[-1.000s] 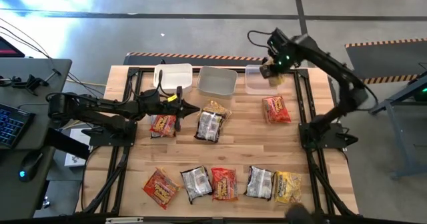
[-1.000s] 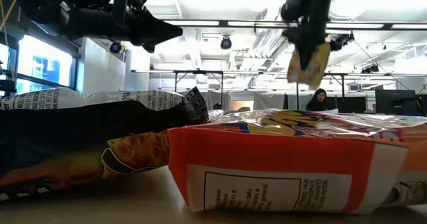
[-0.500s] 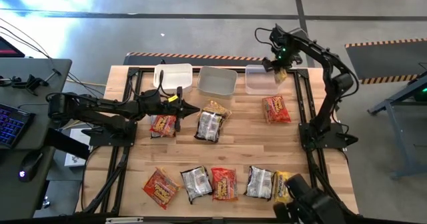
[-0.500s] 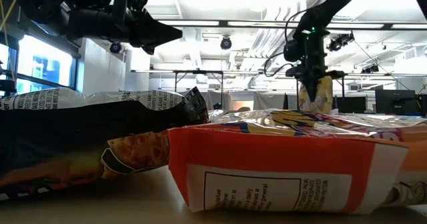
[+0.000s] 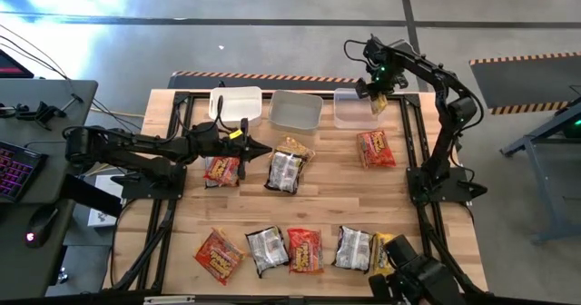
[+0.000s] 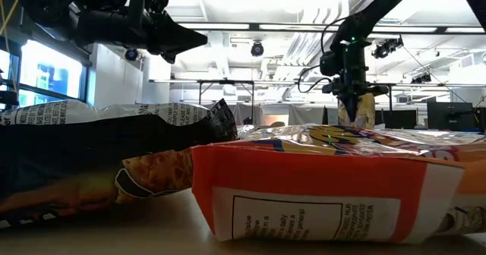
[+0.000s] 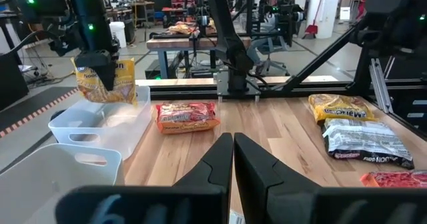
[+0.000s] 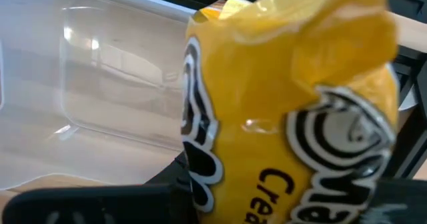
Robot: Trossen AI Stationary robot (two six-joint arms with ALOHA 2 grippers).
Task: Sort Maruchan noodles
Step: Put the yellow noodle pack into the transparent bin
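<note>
My right gripper (image 5: pixel 376 93) hangs over the right-hand pale bin (image 5: pixel 348 111) at the table's far edge, shut on a yellow Maruchan packet (image 7: pixel 107 81). That packet fills about half of the right wrist view (image 8: pixel 287 117). My left gripper (image 5: pixel 265 148) is shut and holds nothing. It points level toward the table's right, above a red packet (image 5: pixel 221 170). A silver packet (image 5: pixel 285 171), a yellow-brown one (image 5: pixel 296 148) and a red one (image 5: pixel 375 149) lie flat mid-table. Several more lie flat in a row (image 5: pixel 305 250) along the near edge. My right gripper pinches the yellow packet's upper edge (image 7: pixel 92 72) between its two fingers, coming from above and pointing down. The packet hangs upright below the fingers (image 6: pixel 364 111), clear of the table, just over the right bin's rim (image 7: pixel 80 112).
Two more pale bins (image 5: pixel 236 103) (image 5: pixel 295 111) stand beside the right one along the far edge. A dark object (image 5: pixel 419 282) sits at the near right corner, partly over a yellow packet (image 5: pixel 385 250). Bare wood lies between the mid-table packets and the near row.
My right gripper has come down toward the right bin with the yellow packet still hanging from it. Most of the drop came early in the second. The left arm kept still.
</note>
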